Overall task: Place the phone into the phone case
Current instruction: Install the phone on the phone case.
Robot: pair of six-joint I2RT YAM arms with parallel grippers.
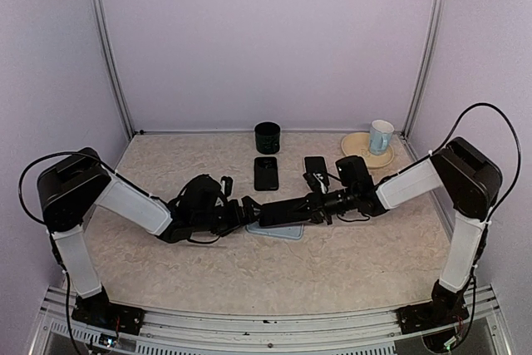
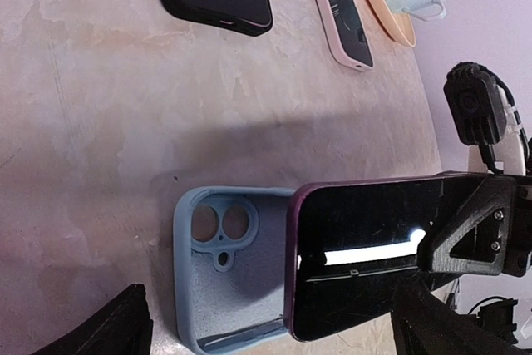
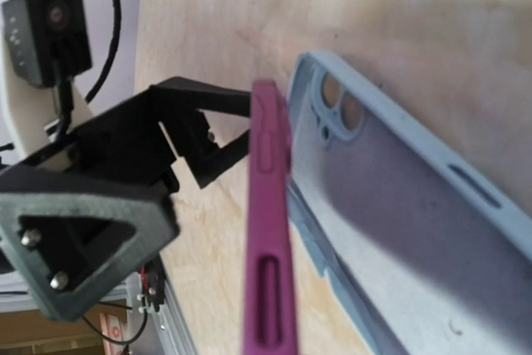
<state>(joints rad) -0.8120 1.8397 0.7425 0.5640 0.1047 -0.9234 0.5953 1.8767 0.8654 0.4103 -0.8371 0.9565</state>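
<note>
The light blue phone case (image 2: 218, 276) lies open side up on the table, camera holes toward the left arm; it also shows in the right wrist view (image 3: 416, 205). The phone (image 2: 366, 247), dark-screened with a purple rim, hangs just over the case's right half and covers that part. My right gripper (image 1: 316, 204) is shut on the phone's far end, with one finger (image 2: 475, 229) showing. In the right wrist view the phone (image 3: 270, 230) is edge-on beside the case. My left gripper (image 1: 248, 210) stands open just short of the case, nothing between its fingers (image 2: 108, 330).
A black phone (image 1: 266, 173) and a pink-cased phone (image 1: 315, 170) lie behind the work spot. A black cup (image 1: 268, 137) stands at the back. At the back right a white mug (image 1: 381, 135) sits on a tan plate (image 1: 359, 145). Walls close off three sides.
</note>
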